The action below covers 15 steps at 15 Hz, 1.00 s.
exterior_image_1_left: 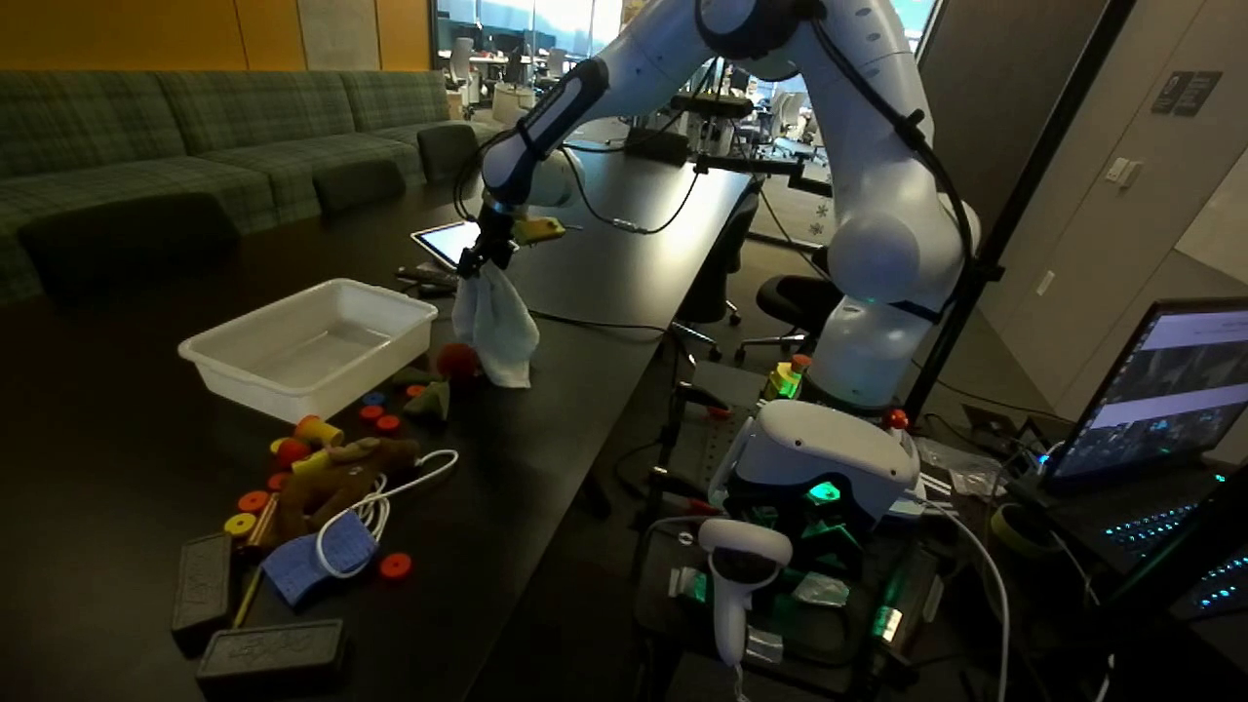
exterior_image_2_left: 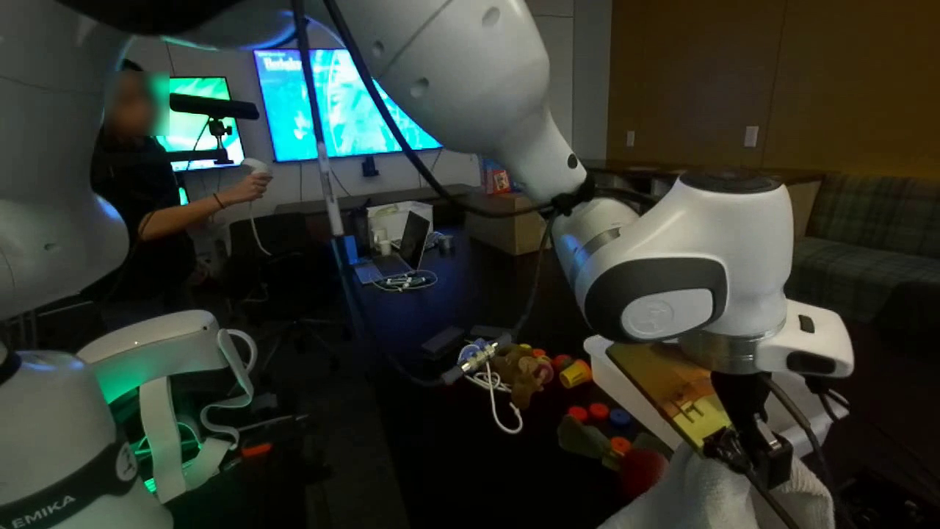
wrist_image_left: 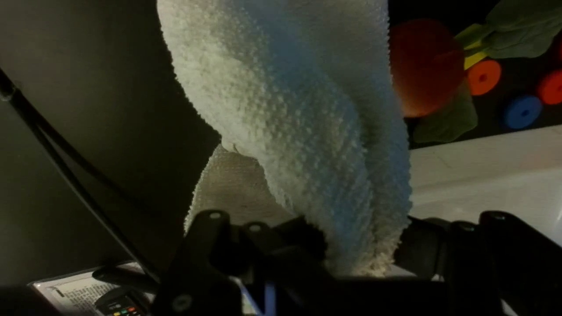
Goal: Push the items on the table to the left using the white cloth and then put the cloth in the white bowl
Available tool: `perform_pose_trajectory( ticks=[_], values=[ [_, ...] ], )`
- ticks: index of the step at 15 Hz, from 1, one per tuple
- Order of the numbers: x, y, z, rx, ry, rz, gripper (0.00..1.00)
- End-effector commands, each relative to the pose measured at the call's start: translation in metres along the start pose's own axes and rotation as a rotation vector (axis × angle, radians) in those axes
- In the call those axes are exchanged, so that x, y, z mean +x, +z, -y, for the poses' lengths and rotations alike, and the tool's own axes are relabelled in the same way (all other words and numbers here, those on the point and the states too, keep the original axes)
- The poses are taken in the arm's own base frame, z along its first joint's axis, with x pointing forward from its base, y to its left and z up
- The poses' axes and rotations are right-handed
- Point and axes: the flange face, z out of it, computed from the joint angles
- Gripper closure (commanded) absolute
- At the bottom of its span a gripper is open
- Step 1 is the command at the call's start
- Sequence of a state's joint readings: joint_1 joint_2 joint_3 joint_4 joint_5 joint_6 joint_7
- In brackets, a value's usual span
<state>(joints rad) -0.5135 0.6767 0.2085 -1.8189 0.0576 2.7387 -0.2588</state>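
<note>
My gripper (exterior_image_1_left: 486,259) is shut on the white cloth (exterior_image_1_left: 497,327), which hangs down in folds over the dark table. In the wrist view the cloth (wrist_image_left: 298,109) is pinched between the two fingers (wrist_image_left: 360,243). The cloth also shows low in an exterior view (exterior_image_2_left: 698,492). The white container is a rectangular tub (exterior_image_1_left: 312,395) beside the cloth. A red ball (exterior_image_1_left: 456,361) is close beside the cloth's lower part; touching or not, I cannot tell. A green leafy toy (exterior_image_1_left: 429,402), several red discs (exterior_image_1_left: 388,423) and a blue disc (wrist_image_left: 522,111) lie near the ball.
A brown plush toy (exterior_image_1_left: 327,487), a blue cloth piece (exterior_image_1_left: 322,556), a white cable (exterior_image_1_left: 385,497) and two black blocks (exterior_image_1_left: 271,651) lie farther along the table. A tablet (exterior_image_1_left: 444,242) and black cables (exterior_image_1_left: 604,324) lie behind the gripper. The table edge (exterior_image_1_left: 585,448) runs beside the robot.
</note>
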Motion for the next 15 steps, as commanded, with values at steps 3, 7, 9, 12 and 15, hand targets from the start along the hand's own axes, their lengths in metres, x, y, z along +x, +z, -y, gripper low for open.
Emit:
perform_pose_trajectory(
  ticks=[3, 7, 9, 12, 15],
  values=[
    [0.002, 0.07, 0.022, -0.025, -0.043, -0.007, 0.95],
    [-0.025, 0.105, 0.043, 0.006, -0.075, 0.017, 0.95],
    [-0.038, 0.119, 0.056, 0.02, -0.075, 0.012, 0.95],
    [-0.052, 0.132, 0.077, 0.047, -0.055, -0.009, 0.95],
    [-0.067, 0.141, 0.108, 0.092, -0.005, -0.01, 0.95]
  ],
)
